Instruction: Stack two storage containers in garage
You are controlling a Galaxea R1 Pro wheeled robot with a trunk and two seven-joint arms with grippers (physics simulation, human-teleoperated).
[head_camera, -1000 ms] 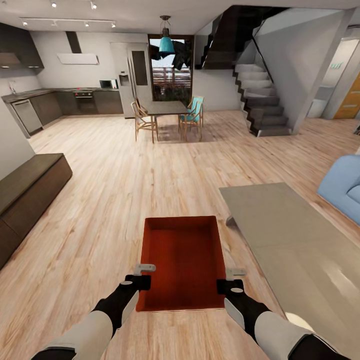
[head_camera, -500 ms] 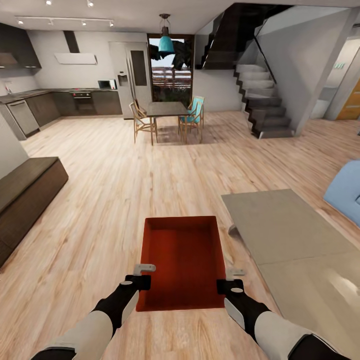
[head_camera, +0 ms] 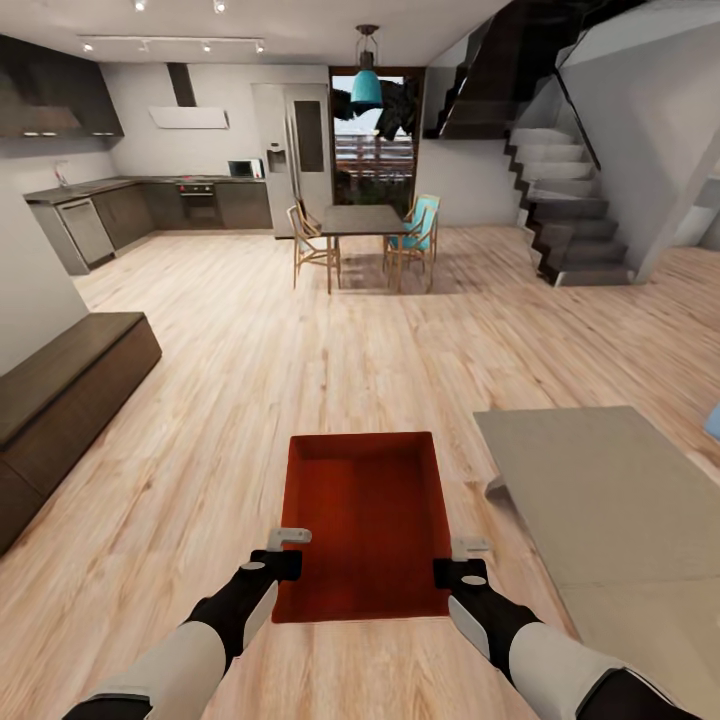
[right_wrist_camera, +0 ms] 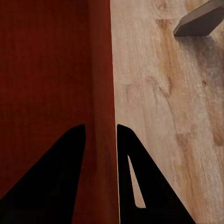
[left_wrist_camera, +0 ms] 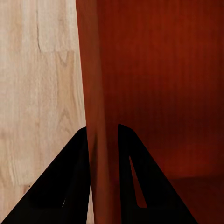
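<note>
One orange-red storage container (head_camera: 362, 515), lidless and empty, is carried in front of me over the light wood-plank floor (head_camera: 250, 380) of the living room. My left gripper (head_camera: 288, 556) is shut on its left side wall, and my right gripper (head_camera: 452, 566) is shut on its right side wall. In the left wrist view the black fingers (left_wrist_camera: 70, 186) straddle the thin wall of the container (left_wrist_camera: 163, 93). The right wrist view shows its fingers (right_wrist_camera: 135, 182) clamped the same way on the container's (right_wrist_camera: 46, 70) other wall.
A low grey table (head_camera: 610, 500) stands close at the right. A long dark low cabinet (head_camera: 70, 380) runs along the left wall. Farther ahead are a dining table with chairs (head_camera: 362, 222), a kitchen counter (head_camera: 95, 190) and a staircase (head_camera: 575, 230).
The whole view has swung, so the room has slid to the right and the blue sofa has almost left the picture. The container and both grippers sit unchanged in the view.
</note>
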